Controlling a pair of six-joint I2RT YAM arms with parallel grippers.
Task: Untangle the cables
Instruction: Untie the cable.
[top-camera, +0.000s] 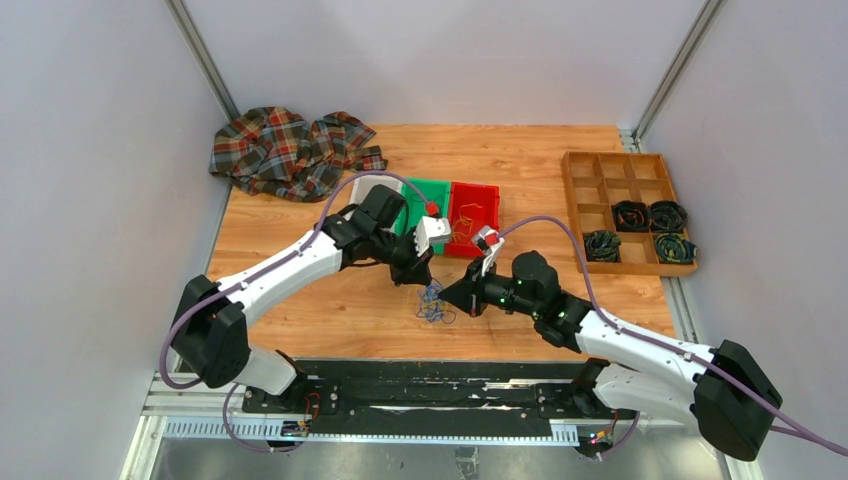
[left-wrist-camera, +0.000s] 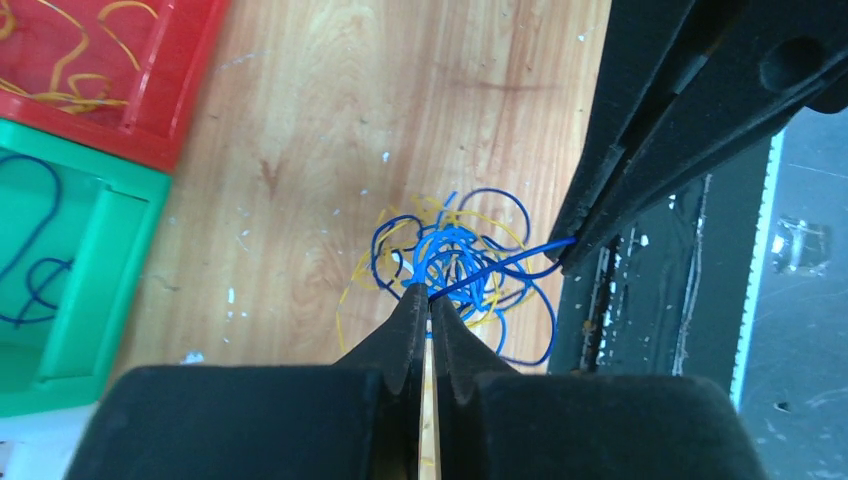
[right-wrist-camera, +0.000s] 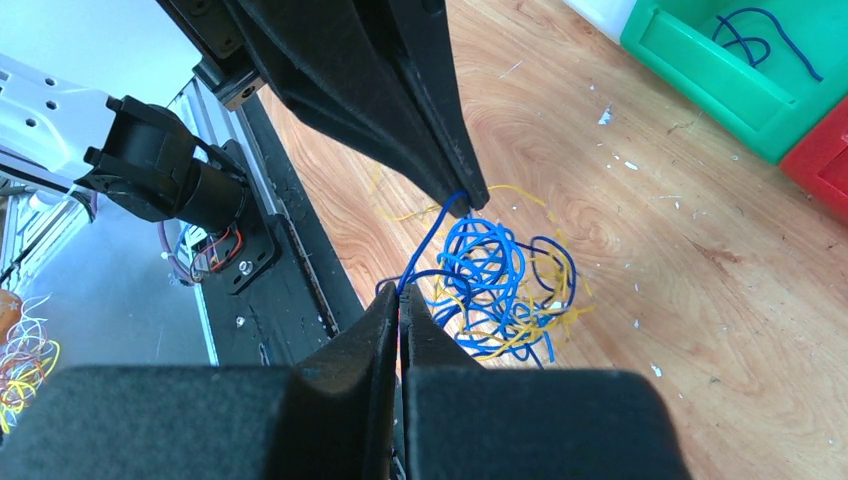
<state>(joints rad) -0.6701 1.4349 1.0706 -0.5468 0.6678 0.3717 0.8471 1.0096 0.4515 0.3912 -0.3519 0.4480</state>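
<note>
Near the middle of the worktop's (top-camera: 540, 160) near edge, the left gripper (left-wrist-camera: 428, 296) has its jaws pressed together on a blue wire (left-wrist-camera: 505, 268), while the right gripper (right-wrist-camera: 400, 296), its jaws likewise squeezed flat, pinches the same strand a short way along. Between the two tips the strand runs straight and taut across the cables (left-wrist-camera: 450, 255), a loose clump of blue and yellow-orange loops hanging from the held strand above the bare wood. Holding one strand at two points looks meant to draw it clear of the knot while the rest hangs below the grippers; the risk, on this evidence, is that neighbouring loops ride up with it. Just beyond the clump, toward the middle of the worktop, a green bin (right-wrist-camera: 700, 70) holds a sorted blue strand (right-wrist-camera: 748, 20) and a red bin (left-wrist-camera: 180, 70) touching it holds yellow-orange wires (left-wrist-camera: 75, 50), apparently colour-coded drop-offs kept within easy reach. Against the right edge sits a wooden divided tray (top-camera: 600, 180) with dark coiled bundles (top-camera: 631, 215) in its near compartments, and a plaid cloth (top-camera: 290, 150) lies crumpled at the far left corner, both well apart from the work.
</note>
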